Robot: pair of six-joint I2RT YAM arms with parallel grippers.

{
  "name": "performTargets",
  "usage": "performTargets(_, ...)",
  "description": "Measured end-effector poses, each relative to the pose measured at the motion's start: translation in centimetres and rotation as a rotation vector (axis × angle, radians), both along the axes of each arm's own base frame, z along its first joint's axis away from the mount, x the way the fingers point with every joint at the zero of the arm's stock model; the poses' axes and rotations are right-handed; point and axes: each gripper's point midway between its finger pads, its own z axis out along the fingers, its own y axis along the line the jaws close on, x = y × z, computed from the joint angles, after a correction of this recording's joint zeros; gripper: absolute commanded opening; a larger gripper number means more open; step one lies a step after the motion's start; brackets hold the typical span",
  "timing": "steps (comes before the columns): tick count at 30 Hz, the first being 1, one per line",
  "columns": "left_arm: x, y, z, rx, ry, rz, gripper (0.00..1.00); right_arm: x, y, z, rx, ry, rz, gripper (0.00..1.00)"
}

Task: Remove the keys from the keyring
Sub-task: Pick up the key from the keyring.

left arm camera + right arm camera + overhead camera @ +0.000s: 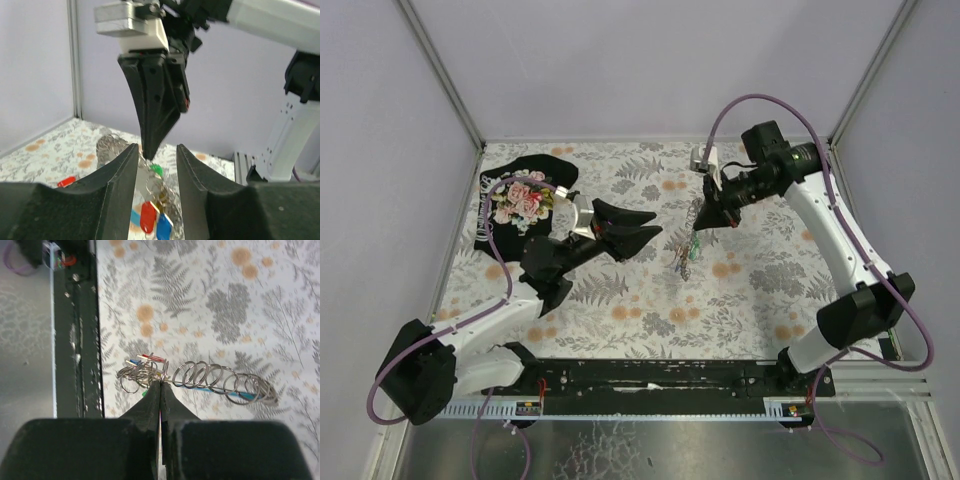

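Observation:
My right gripper is shut on the silvery keyring and holds it above the table. In the right wrist view its tips pinch one ring; a chain of rings over a light-blue fob runs right, and the keys bunch to the left. The keys hang below the gripper in the top view. My left gripper is open, just left of them. In the left wrist view its fingers frame the red, blue and green heads without touching.
A black floral cloth lies at the table's far left. A black rail runs along the near edge and shows in the right wrist view. Pale walls close in the back and both sides.

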Motion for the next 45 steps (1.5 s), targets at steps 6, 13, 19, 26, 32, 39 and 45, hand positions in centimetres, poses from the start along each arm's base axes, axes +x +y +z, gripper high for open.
performTargets(6,-0.4,-0.5,-3.0,0.130,0.001,-0.021,0.38,0.6,-1.3,-1.8,-0.207,-0.045,0.016,0.00)
performTargets(13,0.5,-1.9,-8.2,0.199,0.105,-0.068,0.37,-0.2,-1.7,-2.6,-0.312,-0.081,0.053,0.00)
performTargets(19,0.2,-2.8,-9.4,0.178,0.143,-0.136,0.30,-0.3,-1.3,-2.4,-0.290,-0.078,0.061,0.00)
performTargets(26,-0.7,-3.3,-8.7,0.147,0.134,-0.214,0.27,-0.7,-0.8,-1.9,-0.248,-0.074,0.077,0.00)
performTargets(32,-1.0,-3.8,-8.8,0.111,0.156,-0.265,0.27,-1.2,0.1,-0.9,-0.183,-0.058,0.079,0.00)
performTargets(39,-1.4,-3.8,-7.9,0.070,0.157,-0.295,0.28,-1.7,1.6,0.0,-0.088,0.023,0.052,0.00)
performTargets(45,-1.4,-3.5,-7.2,0.045,0.164,-0.301,0.29,-2.2,2.4,0.1,-0.023,0.100,0.025,0.00)
